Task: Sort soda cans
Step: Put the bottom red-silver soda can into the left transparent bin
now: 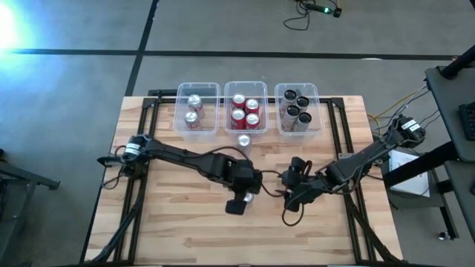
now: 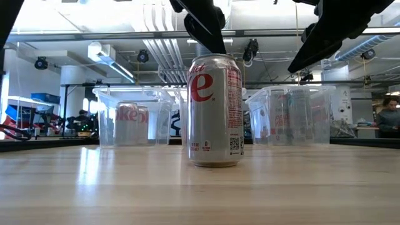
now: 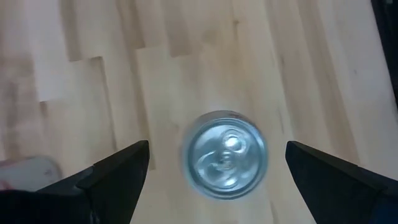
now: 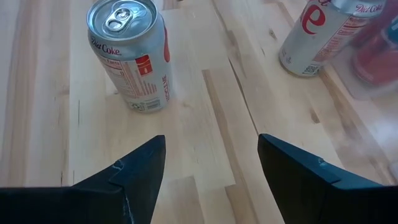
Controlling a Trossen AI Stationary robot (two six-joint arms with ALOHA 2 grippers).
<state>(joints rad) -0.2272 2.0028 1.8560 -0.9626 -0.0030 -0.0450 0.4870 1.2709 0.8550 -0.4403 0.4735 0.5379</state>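
Soda cans, sorting in progress: two silver Diet Coke cans stand loose on the table, the rest already binned.

Wooden table point(image 1: 178, 222): slatted top, carrying three clear bins along its far edge and both arms.

Left arm: reaches in to mid-table; left gripper point(image 3: 214, 171) hangs directly above an upright silver can point(image 3: 225, 163), fingers spread wide to either side of it, touching nothing.

Right arm: reaches in from the other side; right gripper point(image 4: 211, 165) held near the table, fingers apart and empty, facing the same can point(image 4: 132, 53).

Bins: left bin point(image 1: 180, 111) holds two silver cans; middle bin point(image 1: 228, 111) four red cans; right bin point(image 1: 280, 111) four black cans.

Second loose silver can point(image 1: 243, 140): upright, just in front of the middle bin.

Step in hand, as judged: the left gripper is lined up for a grasp on the can beneath it. Next move calls for lowering around the can body, closing, then carrying it to the left bin.
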